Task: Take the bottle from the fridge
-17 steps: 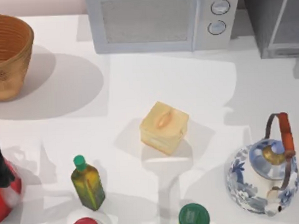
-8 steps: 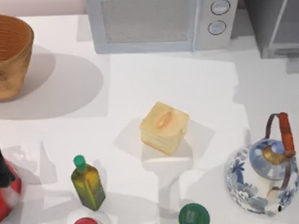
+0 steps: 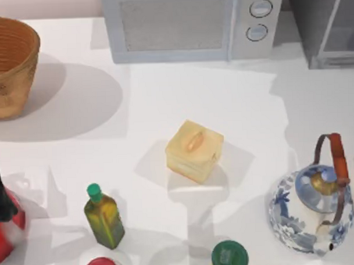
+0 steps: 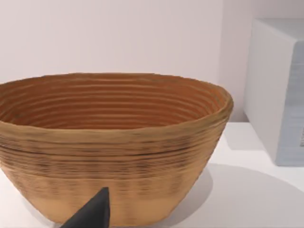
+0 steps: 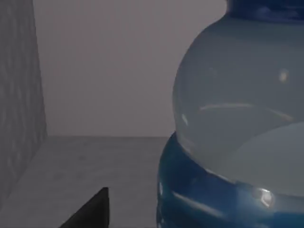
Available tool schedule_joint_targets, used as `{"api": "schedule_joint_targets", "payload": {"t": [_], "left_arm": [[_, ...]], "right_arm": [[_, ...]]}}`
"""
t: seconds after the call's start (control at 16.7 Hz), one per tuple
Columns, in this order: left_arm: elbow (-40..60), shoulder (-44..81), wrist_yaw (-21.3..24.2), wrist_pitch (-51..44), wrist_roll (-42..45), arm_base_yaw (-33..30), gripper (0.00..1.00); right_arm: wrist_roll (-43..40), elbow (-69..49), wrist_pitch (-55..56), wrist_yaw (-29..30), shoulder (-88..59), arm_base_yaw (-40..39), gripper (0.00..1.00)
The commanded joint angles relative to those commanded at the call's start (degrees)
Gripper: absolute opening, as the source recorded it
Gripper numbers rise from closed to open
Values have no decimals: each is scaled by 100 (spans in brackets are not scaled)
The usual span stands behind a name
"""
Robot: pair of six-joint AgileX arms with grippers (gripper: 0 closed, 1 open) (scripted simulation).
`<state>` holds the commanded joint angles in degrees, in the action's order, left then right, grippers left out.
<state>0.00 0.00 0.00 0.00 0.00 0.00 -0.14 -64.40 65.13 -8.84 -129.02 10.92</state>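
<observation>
Clearly the bottle (image 5: 237, 123) stands very close before the right gripper inside the fridge (image 3: 327, 25); whether its fingers are apart cannot be told.

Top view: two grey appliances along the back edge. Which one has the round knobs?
The light grey microwave, with two round knobs beside its door. The darker fridge at the right corner has none.
</observation>
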Motion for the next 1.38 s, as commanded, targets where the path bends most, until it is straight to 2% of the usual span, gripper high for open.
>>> {"api": "schedule_joint_targets", "payload": {"t": [0.36,1.14,1.38], "left_arm": [[0,0,0,0,0,0,100],[0,0,0,0,0,0,100],[0,0,0,0,0,0,100]], "right_arm": [[-2,-223,-159,33,-110,-32,100],[-2,-223,-159,33,-110,-32,2],[-2,-223,-159,33,-110,-32,0]]}}
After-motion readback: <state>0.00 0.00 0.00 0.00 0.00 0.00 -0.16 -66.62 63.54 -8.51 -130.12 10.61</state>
